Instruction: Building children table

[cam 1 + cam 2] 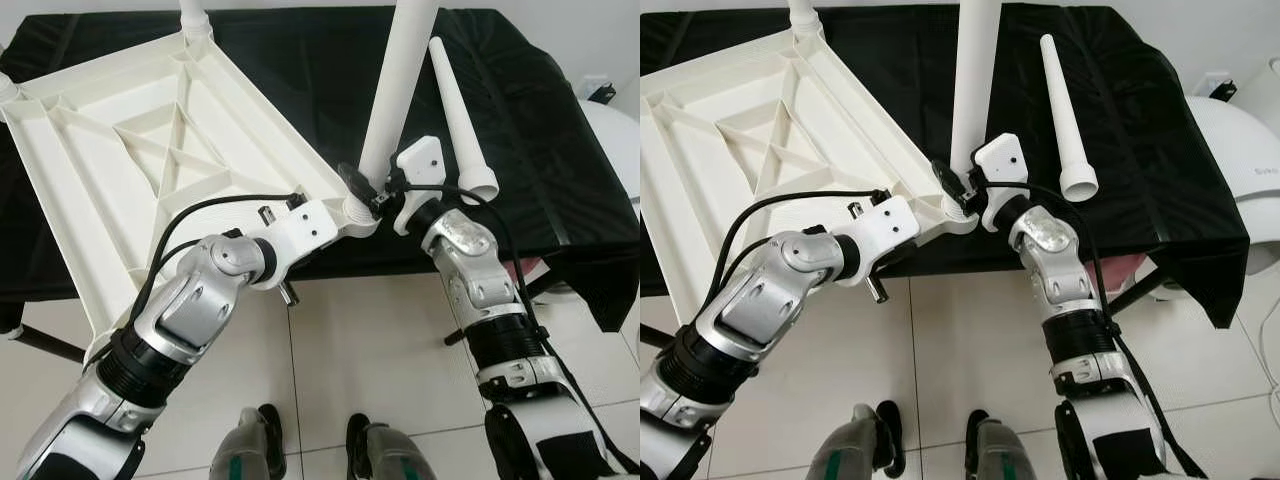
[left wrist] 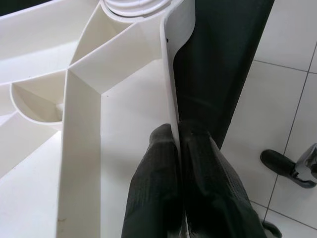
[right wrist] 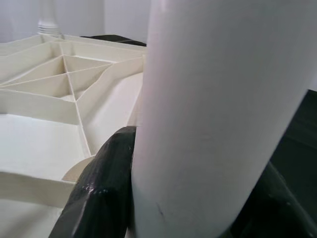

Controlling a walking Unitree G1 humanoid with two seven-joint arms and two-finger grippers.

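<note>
A white plastic child's table top point(image 1: 150, 150) lies upside down, ribs up, on a surface under a black cloth. My left gripper point(image 2: 176, 148) is shut on its near edge wall, close to the corner socket point(image 1: 355, 212). A white table leg point(image 1: 395, 90) stands upright in that socket. My right gripper point(image 1: 368, 188) is shut around the leg's lower end, its black fingers point(image 3: 99, 188) pressed against the leg point(image 3: 213, 114). Another leg point(image 1: 192, 15) stands at the far corner. A loose leg point(image 1: 460, 115) lies on the cloth to the right.
The black cloth point(image 1: 520, 150) hangs over the surface's near edge. A white tiled floor point(image 1: 370, 360) lies below, with my feet point(image 1: 310, 445) on it. A white rounded object point(image 1: 1240, 150) stands at the right, and a dark bar point(image 1: 45, 343) juts out at lower left.
</note>
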